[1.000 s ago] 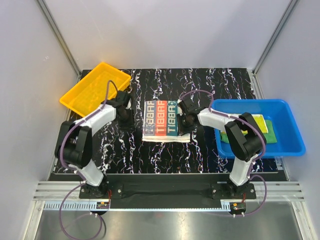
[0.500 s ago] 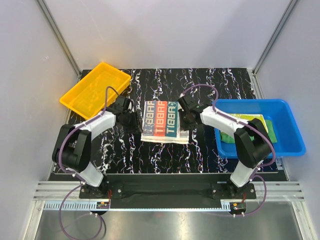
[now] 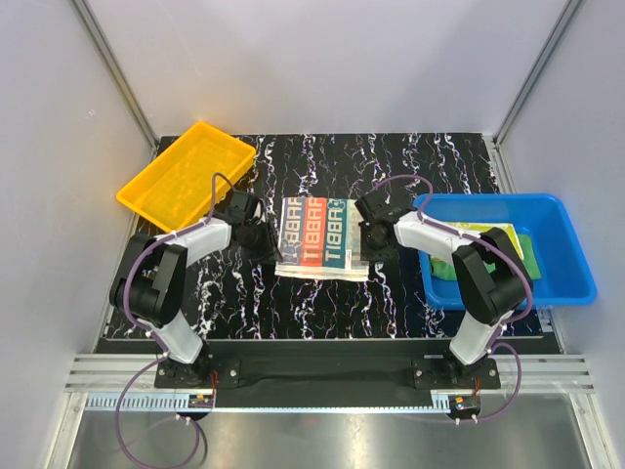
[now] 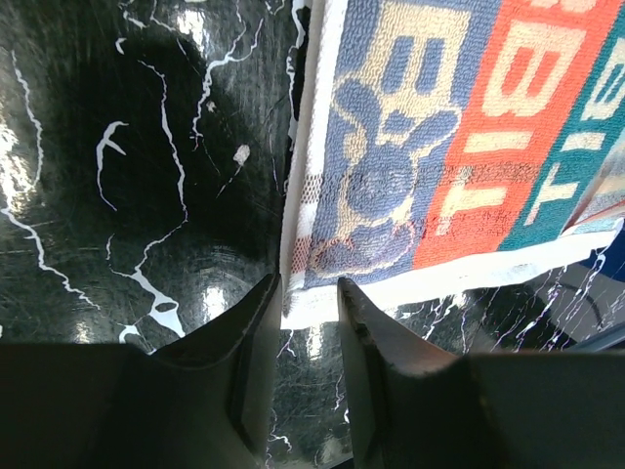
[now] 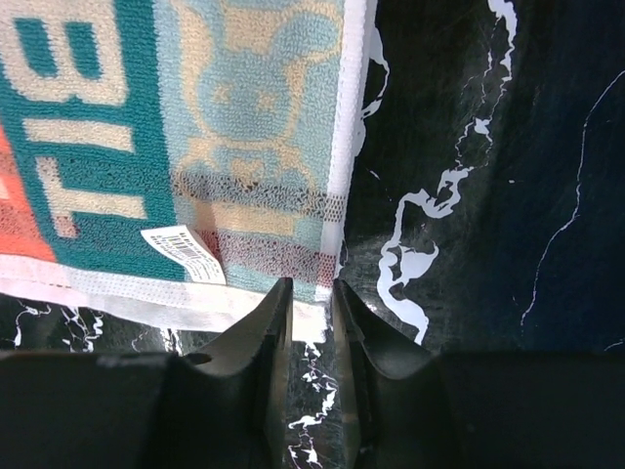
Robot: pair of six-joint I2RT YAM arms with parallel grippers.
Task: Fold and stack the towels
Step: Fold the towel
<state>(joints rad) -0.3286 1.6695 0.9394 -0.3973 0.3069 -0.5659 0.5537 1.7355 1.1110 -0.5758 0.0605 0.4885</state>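
Printed towel (image 3: 318, 234), tabletop center: block letters run along its stripes, looks like RABBIT, small in top view. Left wrist view, 2 o'clock: B-I-T on the orange stripe (image 4: 498, 147). Right wrist view, 10 o'clock: B, I on the teal stripe (image 5: 78, 127). White barcode tag (image 5: 184, 254) at 9 o'clock, print unreadable.

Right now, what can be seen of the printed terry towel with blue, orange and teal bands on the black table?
The printed towel is a small looped-pile cloth with a white hem, blue, red-orange and teal bands carrying cream letters and animal figures, and a barcode label near one corner. It lies flat on the black marbled table. A corner on each side sits between the fingers of the left gripper and the right gripper; whether they pinch it is unclear.
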